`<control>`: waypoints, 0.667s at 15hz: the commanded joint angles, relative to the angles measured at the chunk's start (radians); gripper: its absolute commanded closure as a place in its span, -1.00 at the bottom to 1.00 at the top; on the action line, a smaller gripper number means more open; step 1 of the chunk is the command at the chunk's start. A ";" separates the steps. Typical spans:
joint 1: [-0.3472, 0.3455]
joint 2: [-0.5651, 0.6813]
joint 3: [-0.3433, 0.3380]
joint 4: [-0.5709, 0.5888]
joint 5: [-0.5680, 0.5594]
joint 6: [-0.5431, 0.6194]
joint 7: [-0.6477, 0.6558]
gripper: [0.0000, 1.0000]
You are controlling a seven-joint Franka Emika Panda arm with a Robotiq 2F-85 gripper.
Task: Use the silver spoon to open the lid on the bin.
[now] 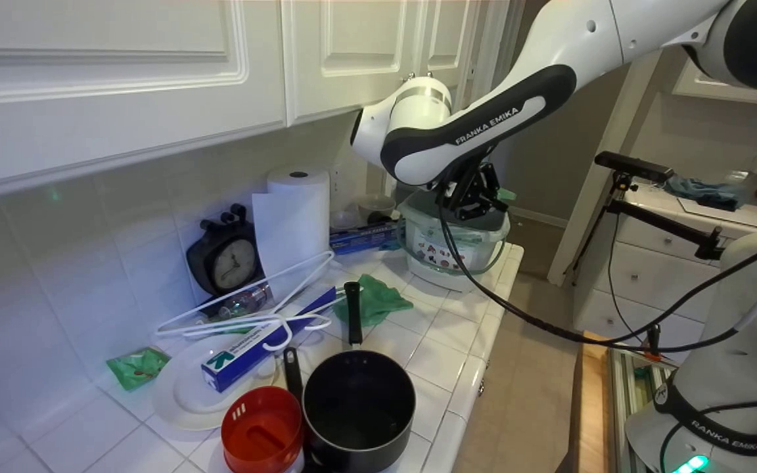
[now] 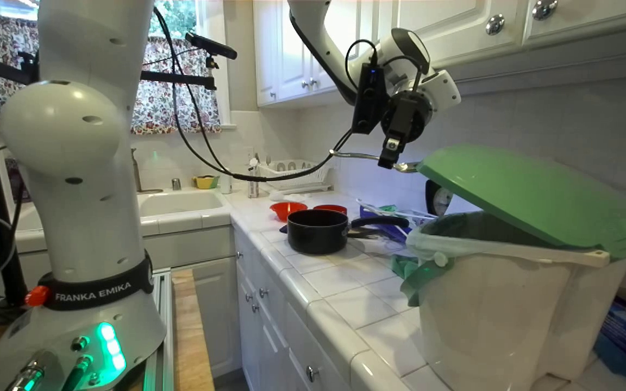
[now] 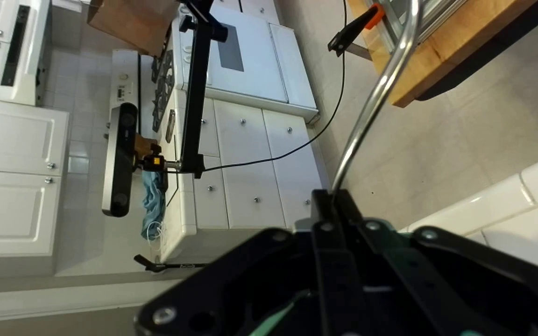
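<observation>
Metal gleams along the silver spoon (image 3: pixel 375 100), whose slim, rounded shaft curves away from your gripper (image 3: pixel 333 193); the black fingertips are pinched tight on it. In an exterior view you see the spoon held nearly level in midair, its broader end at the raised edge of the lid (image 2: pixel 530 190); you cannot tell whether the two touch. That lid is smooth, light-green plastic with rounded corners, tilted over the bin (image 2: pixel 498 320) so that a dark gap opens beneath its high end. The bin itself is a squat whitish plastic tub on the tiled counter (image 1: pixel 431 355), with small coloured prints on one side. A thin, crinkled green liner (image 2: pixel 424 276) droops over its rim, and you cannot make out what lies deeper inside. Farther along, you have the black pot (image 1: pixel 360 404), round and smooth-walled, its dark interior edged by a pale rim, just beside a glossy red bowl (image 1: pixel 262 424) slotted near its lip. A blue-and-white foil box (image 1: pixel 247 361) rests aslant over a white plate (image 1: pixel 171 401), with white hangers (image 1: pixel 267 319) lying across it, and a roll of paper towels (image 1: pixel 303 223) stands upright behind them. Crumpled green sheeting (image 1: pixel 378 302) spreads on the counter near the pot's handle.
</observation>
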 commanded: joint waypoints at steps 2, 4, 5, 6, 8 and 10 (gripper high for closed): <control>-0.036 -0.102 0.011 -0.082 0.004 0.114 0.021 0.92; -0.051 -0.122 0.007 -0.101 0.001 0.174 0.016 0.92; -0.059 -0.132 0.006 -0.108 0.002 0.202 0.013 0.93; -0.065 -0.139 0.006 -0.114 0.003 0.224 0.011 0.92; -0.071 -0.158 0.008 -0.124 0.001 0.246 0.011 0.92; -0.075 -0.170 0.010 -0.128 0.002 0.260 0.008 0.92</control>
